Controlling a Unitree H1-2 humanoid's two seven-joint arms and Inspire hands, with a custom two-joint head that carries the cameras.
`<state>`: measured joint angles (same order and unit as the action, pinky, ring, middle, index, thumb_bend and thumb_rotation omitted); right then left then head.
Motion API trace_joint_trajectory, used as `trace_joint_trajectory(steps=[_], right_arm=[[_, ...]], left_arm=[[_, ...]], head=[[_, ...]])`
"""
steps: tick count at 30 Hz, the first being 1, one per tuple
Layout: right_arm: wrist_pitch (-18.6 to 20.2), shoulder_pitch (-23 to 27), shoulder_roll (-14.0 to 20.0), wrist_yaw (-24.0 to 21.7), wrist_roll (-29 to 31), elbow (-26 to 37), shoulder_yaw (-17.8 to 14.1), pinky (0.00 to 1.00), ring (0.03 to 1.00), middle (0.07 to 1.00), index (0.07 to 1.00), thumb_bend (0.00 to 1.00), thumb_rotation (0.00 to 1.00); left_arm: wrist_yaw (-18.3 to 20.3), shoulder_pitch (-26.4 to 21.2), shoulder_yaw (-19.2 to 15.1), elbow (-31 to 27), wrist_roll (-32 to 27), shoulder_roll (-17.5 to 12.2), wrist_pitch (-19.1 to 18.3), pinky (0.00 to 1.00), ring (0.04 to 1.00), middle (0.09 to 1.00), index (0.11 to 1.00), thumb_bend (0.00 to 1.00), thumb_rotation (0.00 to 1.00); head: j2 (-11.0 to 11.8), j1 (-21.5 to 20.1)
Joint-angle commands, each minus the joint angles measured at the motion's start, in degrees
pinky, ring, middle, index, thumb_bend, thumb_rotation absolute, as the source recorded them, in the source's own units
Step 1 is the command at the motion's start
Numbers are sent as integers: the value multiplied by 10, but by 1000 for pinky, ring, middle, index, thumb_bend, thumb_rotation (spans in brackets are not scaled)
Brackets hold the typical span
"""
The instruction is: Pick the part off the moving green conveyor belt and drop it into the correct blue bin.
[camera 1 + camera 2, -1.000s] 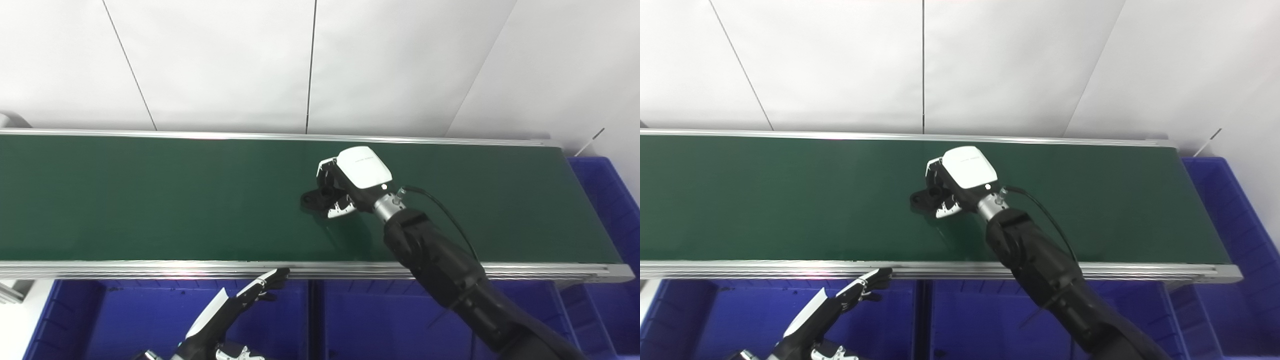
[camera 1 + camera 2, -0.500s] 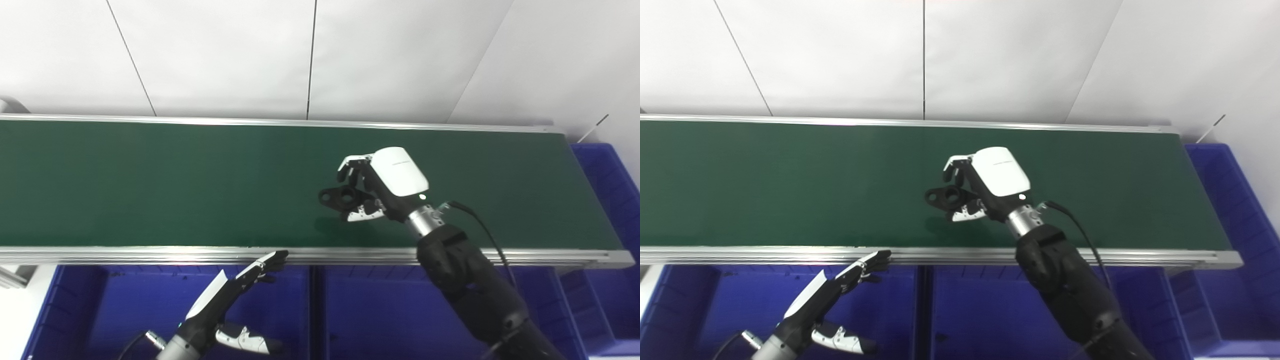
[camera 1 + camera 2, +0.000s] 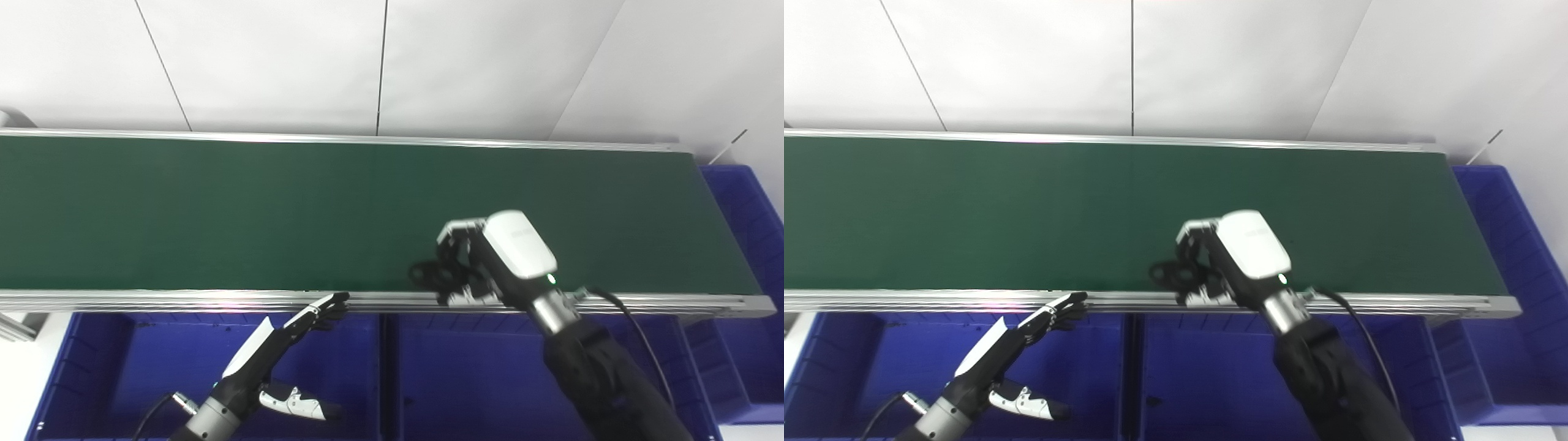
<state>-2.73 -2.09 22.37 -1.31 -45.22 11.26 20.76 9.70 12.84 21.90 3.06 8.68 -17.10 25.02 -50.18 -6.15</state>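
Note:
A small black part (image 3: pixel 427 275) with round holes is held in my right hand (image 3: pixel 490 263), which is shut on it. Hand and part hang over the near edge of the green conveyor belt (image 3: pixel 245 208), just above its aluminium rail. My left hand (image 3: pixel 275 349) stays low over the left blue bin (image 3: pixel 153 367), fingers stretched out and apart, holding nothing; its fingertips (image 3: pixel 334 301) reach up to the rail. In the right eye view the part (image 3: pixel 1170 274) sticks out leftward from my right hand (image 3: pixel 1237 260).
Two blue bins lie side by side below the belt's near rail, the middle blue bin (image 3: pixel 465 373) under my right forearm. Another blue bin (image 3: pixel 744 208) stands past the belt's right end. A white wall rises behind the belt.
My right hand closed on the part at mid-belt, lifted it and carried it toward me and rightward to the near rail. The camera tilted, shifting the belt upward. The left hand barely moved.

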Motion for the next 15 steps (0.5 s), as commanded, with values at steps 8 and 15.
trace_joint_trajectory(steps=[8, 15], right_arm=[[-9, -55, 9, -40, -12, 41, -3, 211, 274, 471, 487, 531, 0], [1, -56, 5, -72, -26, -7, 6, 192, 256, 470, 487, 531, 0]], left_arm=[[20, -4, -11, -20, -22, -8, 19, 764, 842, 887, 910, 870, 470], [31, -4, -22, -20, -26, -5, 18, 773, 852, 890, 905, 885, 481]], head=[[-7, -4], [-12, -6]])
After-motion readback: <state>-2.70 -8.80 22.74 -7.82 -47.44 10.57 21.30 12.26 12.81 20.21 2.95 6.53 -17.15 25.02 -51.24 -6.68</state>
